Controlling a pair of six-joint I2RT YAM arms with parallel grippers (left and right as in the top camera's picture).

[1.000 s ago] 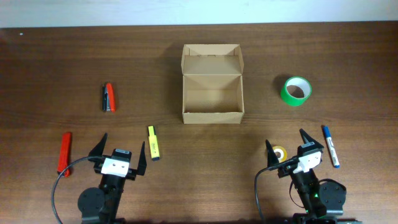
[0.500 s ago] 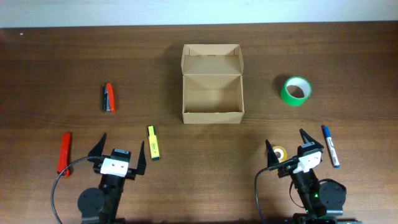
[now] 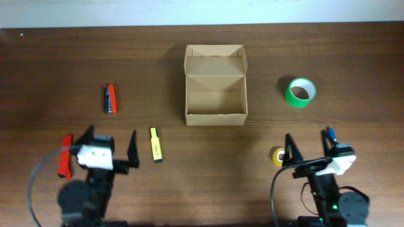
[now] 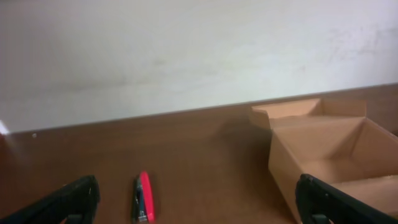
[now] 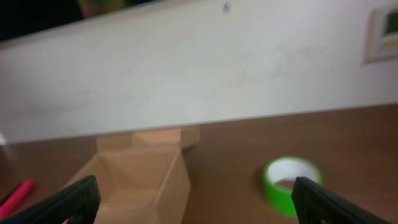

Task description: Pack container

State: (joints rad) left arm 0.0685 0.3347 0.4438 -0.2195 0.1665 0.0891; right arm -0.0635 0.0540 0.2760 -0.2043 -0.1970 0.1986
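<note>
The container (image 3: pixel 214 88), a tan cardboard box with its flap lid folded back, stands open and empty at the table's middle back; it also shows in the left wrist view (image 4: pixel 329 155) and the right wrist view (image 5: pixel 140 180). My left gripper (image 3: pixel 110 142) is open near the front left, between a red marker (image 3: pixel 65 154) and a yellow highlighter (image 3: pixel 155 144). In its own view it (image 4: pixel 196 208) holds nothing. My right gripper (image 3: pixel 308 148) is open at the front right, beside a small yellow tape roll (image 3: pixel 278 156). Its own view (image 5: pixel 199 208) also shows it holding nothing.
A green tape roll (image 3: pixel 300 92) lies right of the box and also appears in the right wrist view (image 5: pixel 291 183). A red-and-black stapler-like thing (image 3: pixel 110 98) lies left of the box, ahead of the left gripper (image 4: pixel 144 198). A blue marker (image 3: pixel 329 133) pokes out behind the right gripper.
Both arms have shifted. The left gripper moved left and slightly back, towards the red marker. The right gripper moved right, still partly over the yellow tape roll and now partly over the blue marker.
</note>
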